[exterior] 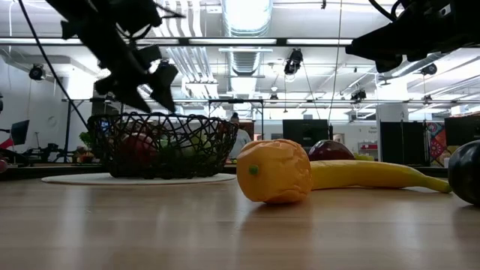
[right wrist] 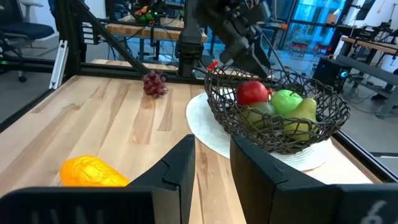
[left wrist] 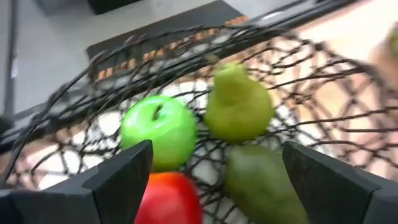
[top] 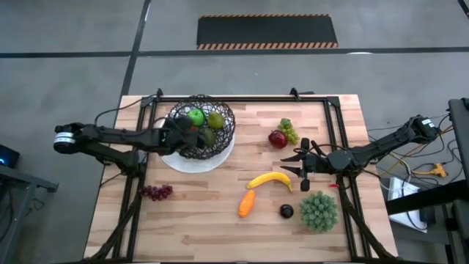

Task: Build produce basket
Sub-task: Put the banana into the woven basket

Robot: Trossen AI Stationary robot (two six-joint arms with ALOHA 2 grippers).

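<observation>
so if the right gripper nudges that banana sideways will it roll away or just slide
Probably it slides or pivots rather than rolls: the banana is curved and lies flat on the table. It looks smooth and toy-like, so likely light and a bit slippery. A push near one end may spin it toward the orange piece.

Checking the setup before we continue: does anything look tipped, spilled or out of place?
Nothing stands out. The basket sits upright on the white plate, fruit inside; the remaining produce lies loose on the table.
</observation>
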